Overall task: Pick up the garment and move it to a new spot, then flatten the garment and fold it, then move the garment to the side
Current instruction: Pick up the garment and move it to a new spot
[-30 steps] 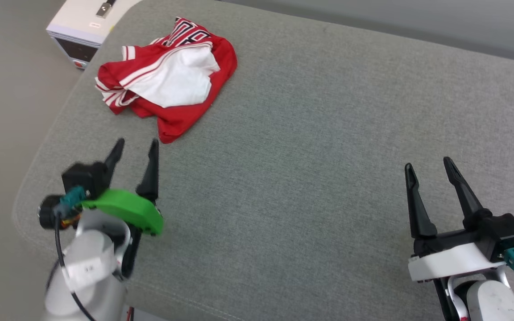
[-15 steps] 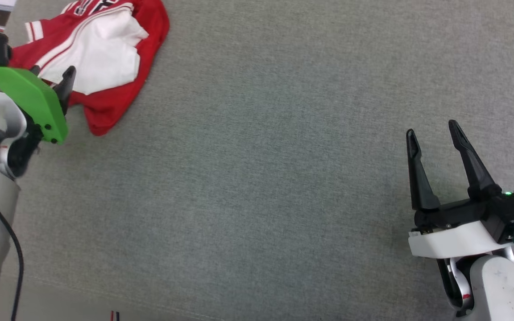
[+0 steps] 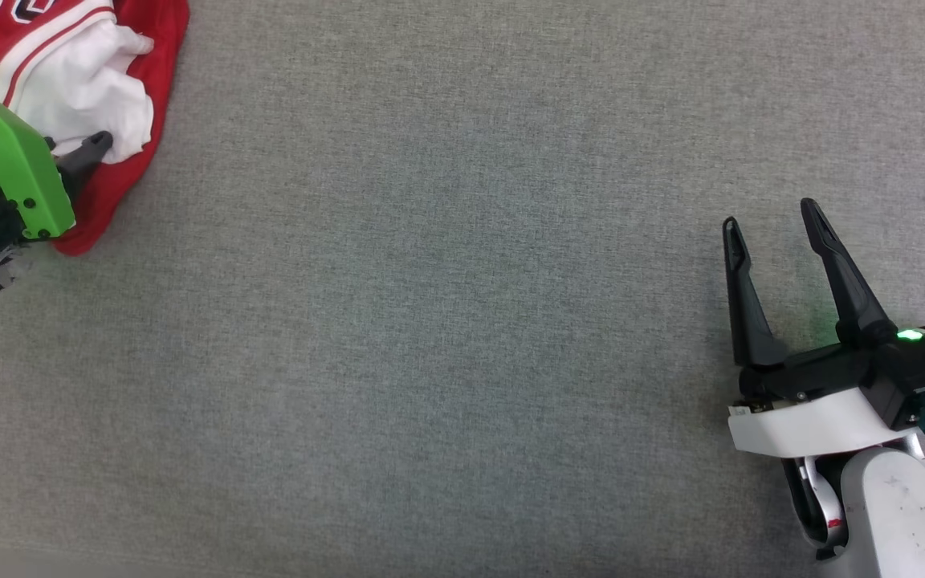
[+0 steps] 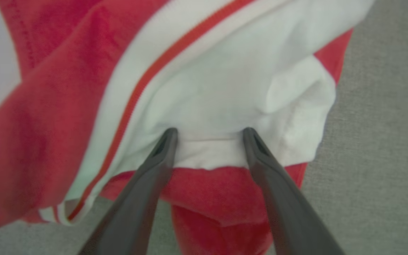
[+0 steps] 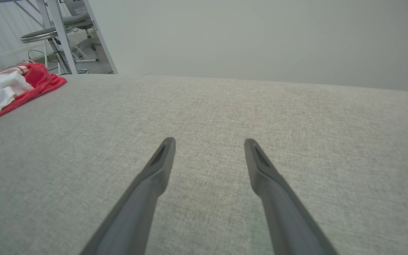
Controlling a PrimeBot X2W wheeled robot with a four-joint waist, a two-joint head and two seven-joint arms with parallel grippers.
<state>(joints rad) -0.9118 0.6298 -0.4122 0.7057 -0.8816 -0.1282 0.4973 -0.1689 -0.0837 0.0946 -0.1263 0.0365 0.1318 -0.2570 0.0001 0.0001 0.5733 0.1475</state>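
The garment point(image 3: 129, 172), red with a white part and red-white striped trim, lies crumpled at the top left of the head view. My left gripper point(image 4: 209, 131) is open, and both fingertips press into the garment's point(image 4: 225, 88) white fabric near its lower hem. A fold of white cloth lies between them. In the head view one dark finger point(image 3: 90, 151) pokes out from under the green wrist mount point(image 3: 5, 160) onto the cloth. My right gripper point(image 3: 769, 217) is open at the lower right with nothing between its fingers. The right gripper point(image 5: 209, 141) hovers over bare cushion, with the garment point(image 5: 12, 83) far to its left.
Everything rests on a wide grey fabric cushion point(image 3: 462, 321). Its front edge runs along the bottom left of the head view. Beyond its far edge, in the right wrist view, stand a stool point(image 5: 44, 35) and white frame legs point(image 5: 62, 35) before a plain wall.
The head camera has swung, so the garment now sits at the picture's top left. My left gripper has gone from short of the garment to tips in its white fabric. The right gripper stays open.
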